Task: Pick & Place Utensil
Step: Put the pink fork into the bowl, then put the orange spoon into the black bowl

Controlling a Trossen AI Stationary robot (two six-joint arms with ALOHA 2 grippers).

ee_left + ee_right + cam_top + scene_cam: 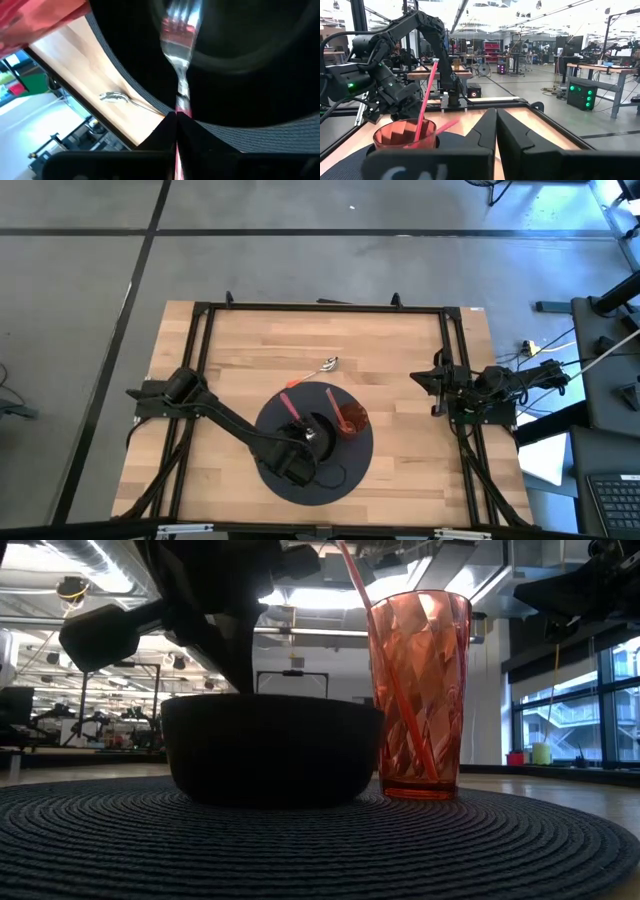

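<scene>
Wooden counter (pixel 400 350) fills the middle of the high view, carrying one round dark placemat (pixel 345 470) at lower centre. On the mat stand one black bowl (pixel 270 750) and one red faceted cup (pixel 420 690) just right of it, with a red-handled utensil (pixel 385 660) leaning inside the cup. One silver spoon (pixel 328 364) lies on bare wood above the mat. A second red handle (pixel 292 407) rises from the left pincer (pixel 305 435), which hangs over the bowl with its fingers clamped together on a fork (pixel 177 50), tines over the bowl's dark interior. The right pincer (pixel 432 380), fingers together and holding nothing, waits at the counter's right edge, well apart from the mat.
</scene>
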